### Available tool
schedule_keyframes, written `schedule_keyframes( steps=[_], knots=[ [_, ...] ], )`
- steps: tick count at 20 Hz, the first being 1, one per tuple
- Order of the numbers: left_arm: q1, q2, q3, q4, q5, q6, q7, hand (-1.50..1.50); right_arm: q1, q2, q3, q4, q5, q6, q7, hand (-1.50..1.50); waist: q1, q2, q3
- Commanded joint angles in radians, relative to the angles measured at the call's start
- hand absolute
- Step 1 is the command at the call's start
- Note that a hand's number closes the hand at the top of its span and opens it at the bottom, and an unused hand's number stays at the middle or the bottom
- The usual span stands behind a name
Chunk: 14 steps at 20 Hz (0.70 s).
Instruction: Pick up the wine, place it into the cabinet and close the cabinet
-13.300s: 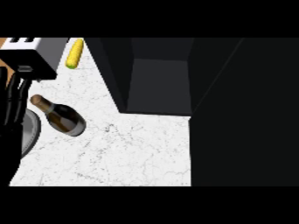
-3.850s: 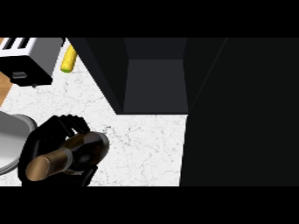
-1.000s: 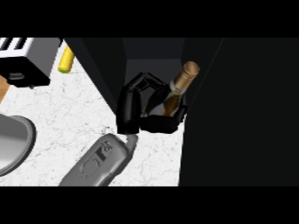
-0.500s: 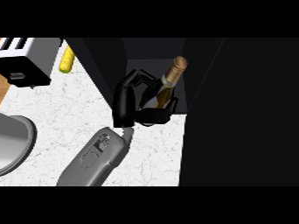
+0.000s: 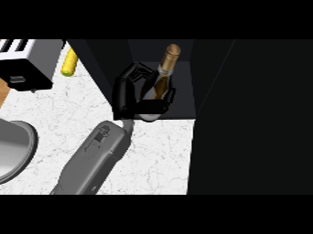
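The left hand (image 5: 131, 93) has its fingers (image 5: 160, 96) clamped round the wine bottle (image 5: 160, 77), holding it upright inside the open cabinet (image 5: 186, 105) so it can stand there once released.

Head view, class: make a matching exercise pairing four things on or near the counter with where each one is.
Things:
1. wine bottle
2. toaster
3. yellow corn cob
4. grey bowl

Places:
A. far left, on the counter
B. in the robot hand, inside the open cabinet
C. near left edge, cut off
D. between toaster and cabinet

Pairs: 1-B, 2-A, 3-D, 4-C
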Motion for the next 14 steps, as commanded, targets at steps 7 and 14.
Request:
schedule_keyframes(
  steps=[7,14],
  knots=[
    [-0.198,-0.006,0.1,0.229,0.042,-0.046,0.015,1.5,-0.019,0.02,0.031,-0.106,-0.045,-0.053,0.064,-1.5,-0.007,0.002,0.0],
    [-0.253,-0.003,0.171,0.411,0.065,-0.111,-0.08,1.5,0.094,0.009,0.015,-0.156,-0.111,0.008,0.027,-1.5,-0.019,0.004,0.0]
  ],
)
